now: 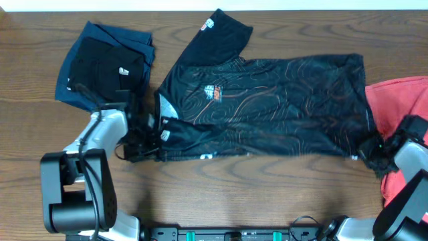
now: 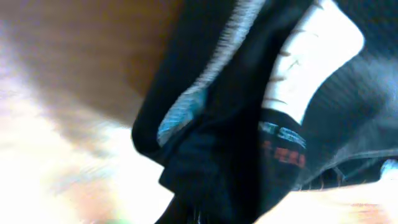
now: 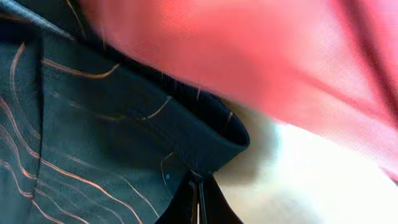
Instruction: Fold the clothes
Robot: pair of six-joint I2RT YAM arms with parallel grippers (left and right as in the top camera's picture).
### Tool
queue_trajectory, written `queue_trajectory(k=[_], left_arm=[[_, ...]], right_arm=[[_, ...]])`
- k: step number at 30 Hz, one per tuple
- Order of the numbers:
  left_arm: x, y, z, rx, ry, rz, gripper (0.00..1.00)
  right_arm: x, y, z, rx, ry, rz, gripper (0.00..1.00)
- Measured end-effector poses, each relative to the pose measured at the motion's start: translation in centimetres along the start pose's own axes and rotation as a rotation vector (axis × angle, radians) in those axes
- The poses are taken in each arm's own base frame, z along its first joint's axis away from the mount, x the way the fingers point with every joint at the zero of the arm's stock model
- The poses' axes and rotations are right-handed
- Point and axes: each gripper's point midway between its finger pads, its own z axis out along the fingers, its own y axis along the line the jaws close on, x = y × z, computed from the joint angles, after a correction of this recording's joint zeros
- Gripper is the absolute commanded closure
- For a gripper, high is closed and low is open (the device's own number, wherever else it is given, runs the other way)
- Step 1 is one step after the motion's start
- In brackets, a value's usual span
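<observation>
Overhead, left pincer (image 1: 142, 137): closed, I judge on the jersey (image 1: 267, 100) at its 8 o'clock corner by the near sleeve.
Right pincer (image 1: 370, 148): closed at the jersey's 4 o'clock hem corner; from above the bite itself is hidden.
Jersey: lies flat across the table (image 1: 267, 201), collar toward 9 o'clock, hem toward 3, far sleeve out at 11.
Neighbours: red shirt (image 1: 401, 100) against the hem at 3 o'clock; navy pile (image 1: 107, 63) at 10, just beside the collar.
Risk, right: the bite looks thin, only the corner tip. I think it could slip on the lift and leave the fold lopsided.
Risk, red shirt: it sits so close to that corner that a lift may drag it along.
Risk, left: the cloth is bunched, so I may have caught extra layers and would crease the fold.
Right wrist only: hem corner (image 3: 214, 140) running into the closed tips at 6 o'clock.
Left wrist only: blurred; white label (image 2: 311, 56) and grey panel (image 2: 245, 25) crowd the lens, and no fingers are visible.
</observation>
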Motion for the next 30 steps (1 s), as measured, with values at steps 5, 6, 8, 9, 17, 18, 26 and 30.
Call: queue_trajectory(k=[5, 6, 8, 9, 17, 18, 26, 30], left_arm=[[0.9, 2.1, -1.5, 0.011, 0.017, -0.106, 0.94], [1.1, 2.4, -1.8, 0.014, 0.018, -0.123, 0.94], [1.4, 2.8, -2.4, 0.023, 0.014, -0.149, 0.94], [1.6, 3.0, -2.7, 0.027, 0.013, -0.162, 0.94], [2.2, 3.5, -3.7, 0.030, -0.001, -0.189, 0.75], [2.4, 3.5, -3.8, 0.026, 0.007, -0.193, 0.66], [4.4, 3.1, -5.2, 0.024, 0.098, -0.221, 0.47], [3.8, 2.3, -8.0, 0.029, 0.086, -0.215, 0.43]], right_arm=[[1.5, -3.4, -2.9, 0.079, 0.026, 0.086, 0.99], [1.6, -3.6, -3.4, 0.083, 0.018, 0.090, 0.99], [1.8, -4.0, -4.8, 0.086, -0.013, 0.097, 0.99], [1.8, -4.0, -5.3, 0.082, -0.030, 0.096, 0.99], [1.2, -4.2, -7.3, 0.072, -0.119, 0.106, 0.70], [1.1, -4.2, -7.3, 0.075, -0.122, 0.100, 0.68], [-0.7, -1.5, -7.5, -0.065, -0.178, 0.050, 0.71], [-1.1, 2.4, -8.7, -0.263, -0.172, -0.053, 0.71]])
